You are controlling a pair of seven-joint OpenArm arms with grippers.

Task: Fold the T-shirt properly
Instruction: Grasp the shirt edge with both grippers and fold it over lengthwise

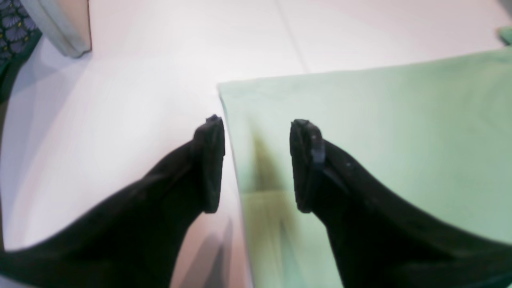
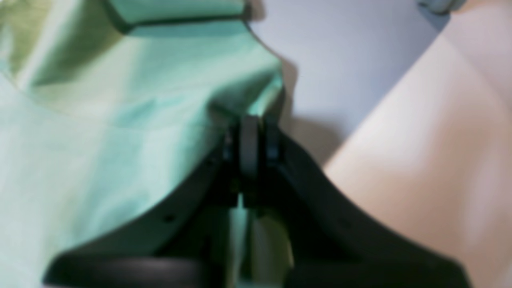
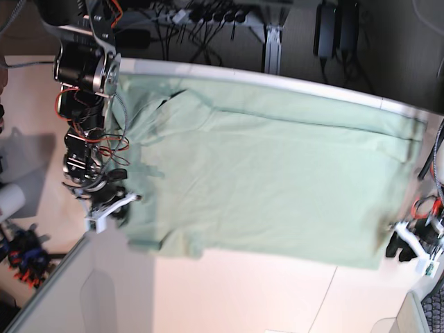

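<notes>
The T-shirt [image 3: 277, 180] lies spread across the bench [image 3: 263, 291]. The right hand [image 2: 251, 136] pinches a raised fold at its edge, seen clearly only from its wrist; the left hand [image 1: 258, 160] hovers spread-fingered over the opposite corner.

The right wrist view is blurring badly, so the T-shirt [image 2: 120, 132] weave and the exact cloth edge pinched by the right gripper [image 2: 251, 148] are smearing together. The left gripper [image 1: 256, 164] is running off the picture's right edge, and the base view is cropping the table [image 3: 263, 291] below.
</notes>
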